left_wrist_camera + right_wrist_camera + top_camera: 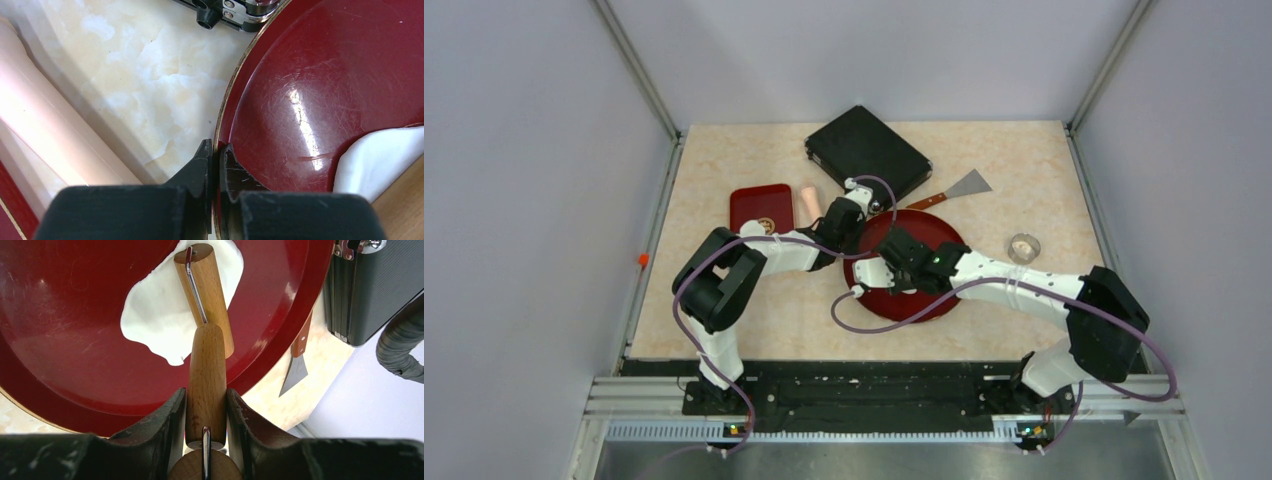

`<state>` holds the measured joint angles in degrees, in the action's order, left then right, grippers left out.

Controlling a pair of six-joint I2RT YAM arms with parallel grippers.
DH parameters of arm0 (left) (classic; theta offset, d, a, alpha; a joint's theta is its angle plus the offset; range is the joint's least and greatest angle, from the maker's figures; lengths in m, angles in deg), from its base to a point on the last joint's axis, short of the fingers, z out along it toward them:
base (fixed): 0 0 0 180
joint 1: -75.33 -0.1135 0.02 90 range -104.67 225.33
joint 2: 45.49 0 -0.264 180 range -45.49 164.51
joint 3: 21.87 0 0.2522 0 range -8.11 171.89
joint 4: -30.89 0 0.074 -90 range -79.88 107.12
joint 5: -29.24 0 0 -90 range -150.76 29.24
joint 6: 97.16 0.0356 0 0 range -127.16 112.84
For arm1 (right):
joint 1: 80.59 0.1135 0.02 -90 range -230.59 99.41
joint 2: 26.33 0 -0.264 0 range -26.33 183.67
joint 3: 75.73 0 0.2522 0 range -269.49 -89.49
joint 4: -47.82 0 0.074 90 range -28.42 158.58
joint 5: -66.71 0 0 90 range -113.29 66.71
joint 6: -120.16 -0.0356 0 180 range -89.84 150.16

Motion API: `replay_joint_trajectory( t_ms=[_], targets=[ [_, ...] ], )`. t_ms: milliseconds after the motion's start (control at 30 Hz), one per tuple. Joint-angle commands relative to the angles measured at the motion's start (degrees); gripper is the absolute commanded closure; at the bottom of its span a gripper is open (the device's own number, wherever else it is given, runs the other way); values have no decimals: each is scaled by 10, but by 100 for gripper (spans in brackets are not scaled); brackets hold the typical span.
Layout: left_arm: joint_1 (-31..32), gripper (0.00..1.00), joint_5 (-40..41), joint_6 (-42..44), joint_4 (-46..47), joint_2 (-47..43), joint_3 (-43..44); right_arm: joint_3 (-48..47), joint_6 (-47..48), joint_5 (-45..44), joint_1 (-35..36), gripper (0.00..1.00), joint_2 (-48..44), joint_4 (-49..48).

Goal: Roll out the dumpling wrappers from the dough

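Marble tabletop (1024, 170): one red plate (310, 75), one dough patch (155, 310); left gripper (216, 148) pinches plate rim, right gripper (206, 393) clamps roller handle (206, 365).

A round red plate (929, 300) sits in the middle of the pale surface (1024, 160). A wooden roller (206, 370) is over it. Behind lie a black case (869, 150) and a scraper (969, 185). On the left are a small red tray (754, 198) and, just beside it, a pink stick (811, 203). A clear ring (1024, 247) sits on the right.
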<state>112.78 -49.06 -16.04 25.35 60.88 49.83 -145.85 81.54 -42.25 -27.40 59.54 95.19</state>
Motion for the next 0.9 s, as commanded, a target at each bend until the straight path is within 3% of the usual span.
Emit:
replay_joint_trajectory(
  t_ms=[0,500,867],
  targets=[
    [-7,100,85,19,23,6,-10,58,-10,69,-20,100,105,-33],
    [-7,100,87,19,23,8,-9,80,10,174,26,100,34,223],
    [-7,100,88,19,22,7,-9,81,0,208,29,100,-13,308]
  ],
)
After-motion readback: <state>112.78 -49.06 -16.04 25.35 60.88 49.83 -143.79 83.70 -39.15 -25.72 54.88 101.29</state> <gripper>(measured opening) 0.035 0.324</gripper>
